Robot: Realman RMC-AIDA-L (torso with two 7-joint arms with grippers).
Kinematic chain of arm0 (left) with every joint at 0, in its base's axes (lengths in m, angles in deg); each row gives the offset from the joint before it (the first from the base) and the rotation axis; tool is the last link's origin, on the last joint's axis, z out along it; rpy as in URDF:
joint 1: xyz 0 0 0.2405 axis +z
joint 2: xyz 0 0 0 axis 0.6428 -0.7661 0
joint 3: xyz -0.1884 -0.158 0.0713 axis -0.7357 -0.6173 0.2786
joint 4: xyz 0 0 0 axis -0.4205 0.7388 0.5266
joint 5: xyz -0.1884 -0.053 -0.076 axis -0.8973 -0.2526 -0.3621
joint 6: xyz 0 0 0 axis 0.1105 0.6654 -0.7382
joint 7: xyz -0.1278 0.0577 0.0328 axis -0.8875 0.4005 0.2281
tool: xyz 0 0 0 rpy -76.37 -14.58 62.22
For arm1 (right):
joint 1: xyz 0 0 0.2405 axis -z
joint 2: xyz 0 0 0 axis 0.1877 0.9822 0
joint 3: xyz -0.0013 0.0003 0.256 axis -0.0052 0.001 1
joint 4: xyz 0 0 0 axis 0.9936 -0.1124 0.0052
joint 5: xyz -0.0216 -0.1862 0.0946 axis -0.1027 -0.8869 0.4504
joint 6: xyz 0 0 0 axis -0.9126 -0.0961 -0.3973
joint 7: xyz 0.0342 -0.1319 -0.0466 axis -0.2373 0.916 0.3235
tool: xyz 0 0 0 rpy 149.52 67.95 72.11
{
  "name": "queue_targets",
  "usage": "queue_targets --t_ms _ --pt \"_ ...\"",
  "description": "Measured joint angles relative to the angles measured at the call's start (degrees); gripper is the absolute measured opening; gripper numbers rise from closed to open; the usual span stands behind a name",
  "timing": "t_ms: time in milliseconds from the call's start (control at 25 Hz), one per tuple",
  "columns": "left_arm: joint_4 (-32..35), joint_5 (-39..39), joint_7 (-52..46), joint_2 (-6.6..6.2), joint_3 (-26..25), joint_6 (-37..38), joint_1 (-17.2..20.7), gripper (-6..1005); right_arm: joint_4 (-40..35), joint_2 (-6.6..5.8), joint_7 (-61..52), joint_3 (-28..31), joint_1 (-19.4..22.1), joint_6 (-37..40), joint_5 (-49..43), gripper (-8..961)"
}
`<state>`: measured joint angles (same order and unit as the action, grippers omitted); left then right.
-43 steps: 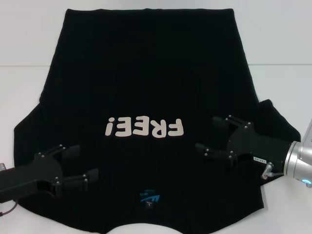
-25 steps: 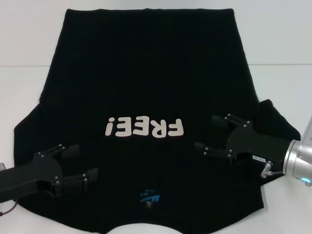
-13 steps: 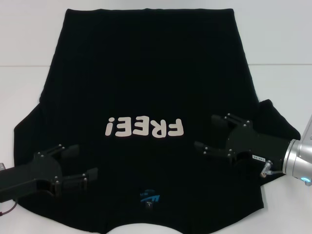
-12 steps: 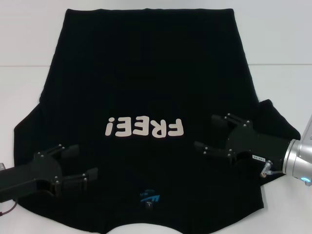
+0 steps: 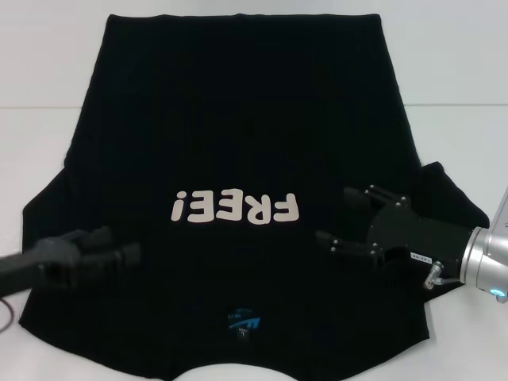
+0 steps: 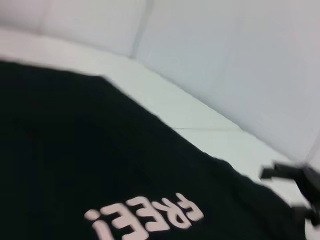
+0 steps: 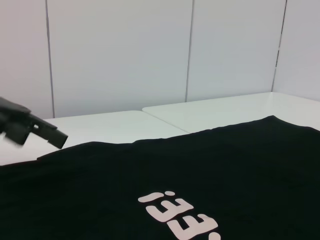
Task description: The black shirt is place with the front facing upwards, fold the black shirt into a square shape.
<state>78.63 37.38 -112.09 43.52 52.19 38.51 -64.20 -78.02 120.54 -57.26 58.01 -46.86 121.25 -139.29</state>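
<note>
The black shirt [image 5: 238,135] lies flat, print up, on the white table [image 5: 452,143] in the head view. The right gripper [image 5: 343,216] hovers wide over its sleeve side; the left gripper [image 5: 111,255] is blurred, but open. The left wrist view shows shirt [image 6: 75,150] and the far right gripper [image 6: 295,187]. The right wrist view shows shirt [image 7: 225,165] and the far left gripper [image 7: 30,129].

Left gripper [image 5: 119,255] low, blurred; right gripper [image 5: 341,216] (fingers apart) opposite.

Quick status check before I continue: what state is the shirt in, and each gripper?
black shirt: spread flat on the white table, print side up, no fold made yet.
left gripper: over the shirt's near-left part, open.
right gripper: open, over the shirt's near-right part, holding nothing.
</note>
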Motion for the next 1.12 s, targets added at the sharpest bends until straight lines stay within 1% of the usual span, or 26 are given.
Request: queue_targets --t_ms 40,80,120,200,320,480,560,680,800,960,1120 --pt "0.05 0.13 -4.07 -0.7 -0.09 0.02 -0.22 948 0.0 0.0 -0.1 0.04 0.0 0.0 0.0 927" --pt "-0.27 0.49 -12.79 -3.01 0.4 0.43 -0.7 948 0.0 -0.02 -0.24 0.01 0.0 -0.01 0.0 927" --pt "-0.27 0.49 -12.79 -3.01 0.4 0.43 -0.7 948 0.0 -0.02 -0.24 0.01 0.0 -0.01 0.0 927" --pt "-0.36 0.7 -19.8 -5.18 1.41 0.76 -1.12 948 0.0 -0.09 -0.3 -0.03 0.0 -0.06 0.0 927" --pt "0.56 2.83 -29.77 -7.84 2.36 0.35 -2.0 948 0.0 -0.17 -0.39 -0.04 0.0 -0.14 0.0 927" --pt "1.64 8.73 -42.22 -10.51 2.18 -0.84 -3.99 948 -0.34 -0.21 -1.63 -0.21 -0.03 -0.22 0.0 927" --pt "1.8 11.15 -46.64 -11.43 2.06 -2.09 -4.97 948 -0.4 -0.2 -1.8 -0.26 -0.07 -0.22 -0.01 927" --pt "2.16 14.65 -50.79 -11.88 2.3 -6.48 -6.08 948 -0.38 -0.18 -1.9 -0.32 -0.2 -0.1 -0.01 927" --pt "1.51 17.13 -52.3 -11.81 2.64 -11.6 -6.95 948 -0.21 -0.17 -1.93 -0.36 -0.37 -0.04 -0.07 927" --pt "-0.94 17.65 -52.41 -11.4 2.9 -16.92 -7.69 948 -0.09 -0.17 -1.93 -0.43 -0.51 -0.13 -0.32 927" --pt "-3.05 17.7 -52.17 -11.36 2.99 -19.35 -8.34 948 -0.13 -0.18 -1.93 -0.43 -0.53 -0.01 -0.32 927"
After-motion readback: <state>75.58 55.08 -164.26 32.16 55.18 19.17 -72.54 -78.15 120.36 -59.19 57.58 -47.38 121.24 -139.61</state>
